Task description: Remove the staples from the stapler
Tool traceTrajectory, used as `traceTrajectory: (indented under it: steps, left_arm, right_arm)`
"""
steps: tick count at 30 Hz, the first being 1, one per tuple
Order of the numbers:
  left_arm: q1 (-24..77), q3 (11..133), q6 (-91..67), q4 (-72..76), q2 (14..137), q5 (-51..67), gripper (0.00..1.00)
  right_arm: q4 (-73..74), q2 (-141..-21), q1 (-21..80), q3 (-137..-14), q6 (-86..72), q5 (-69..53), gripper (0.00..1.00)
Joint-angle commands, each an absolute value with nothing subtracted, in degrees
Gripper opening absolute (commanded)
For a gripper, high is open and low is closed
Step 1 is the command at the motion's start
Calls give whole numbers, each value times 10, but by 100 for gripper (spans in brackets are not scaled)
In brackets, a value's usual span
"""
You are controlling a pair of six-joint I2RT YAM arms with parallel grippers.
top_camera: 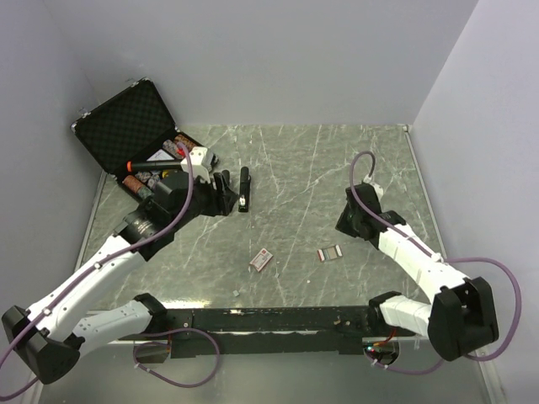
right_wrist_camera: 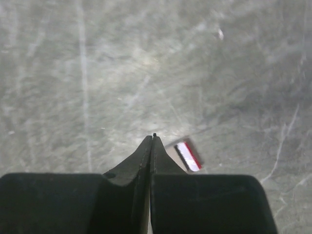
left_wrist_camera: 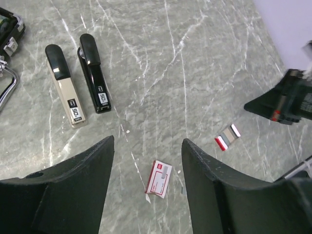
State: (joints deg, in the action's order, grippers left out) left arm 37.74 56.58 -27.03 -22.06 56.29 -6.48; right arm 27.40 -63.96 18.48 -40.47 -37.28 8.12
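The black stapler (top_camera: pixel 244 189) lies on the counter (top_camera: pixel 337 168), far and to the left. Its long axis runs from near to far, just right of the left gripper (top_camera: pixel 223 194), whose fingers stand apart with nothing between them. A beige stapler (left_wrist_camera: pixel 66 87) lies parallel beside it. The left arm is clearly the nearer one. The right gripper (right_wrist_camera: pixel 153 139) is closed and empty. The open case (top_camera: pixel 118 126) at the far left holds small cylinders.

Top: we look down from behind, far off.
Left wrist: we slant down, sharing top's black stapler (left_wrist_camera: pixel 95 73).
Right wrist: close above the table (right_wrist_camera: pixel 146 58).
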Motion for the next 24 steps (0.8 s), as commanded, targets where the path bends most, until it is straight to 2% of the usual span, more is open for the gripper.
traceTrajectory:
  steps: [1,11,24]
  left_arm:
    - [380,572,-237,-240,548,-31,62]
    - [380,523,-225,-210,531,-5,63]
    - [379,511,-226,-212,528,4,62]
  right_arm:
    - [294,-670,175,-389,-413,116,0]
    - [350,-680,154,-388,-453,173,0]
    - [333,-735,151,-377,-459,136,0]
